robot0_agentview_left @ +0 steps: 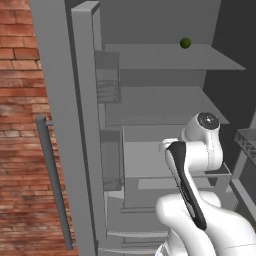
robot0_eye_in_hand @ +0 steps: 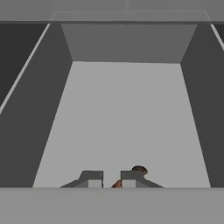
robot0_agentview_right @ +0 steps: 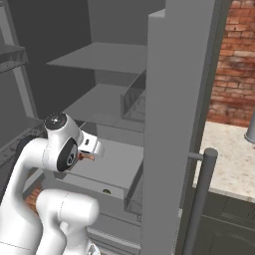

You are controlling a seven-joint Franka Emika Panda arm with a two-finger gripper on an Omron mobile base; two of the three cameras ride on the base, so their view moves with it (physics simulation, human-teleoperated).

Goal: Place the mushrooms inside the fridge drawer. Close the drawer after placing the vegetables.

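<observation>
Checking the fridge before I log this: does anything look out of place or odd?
Only one thing: a small green ball sits loose by itself on the top shelf. The open drawer looks straight, undamaged and unspilled.

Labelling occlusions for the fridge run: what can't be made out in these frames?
- Pincer, hand view: its near-shut fingertips cover most of the reddish-brown mushroom.
- Left base view: the arm's elbow blocks the fridge drawer interior.
- Right base view: the red speck by the hand is too small to identify.
- Second mushroom: can't be located.
</observation>
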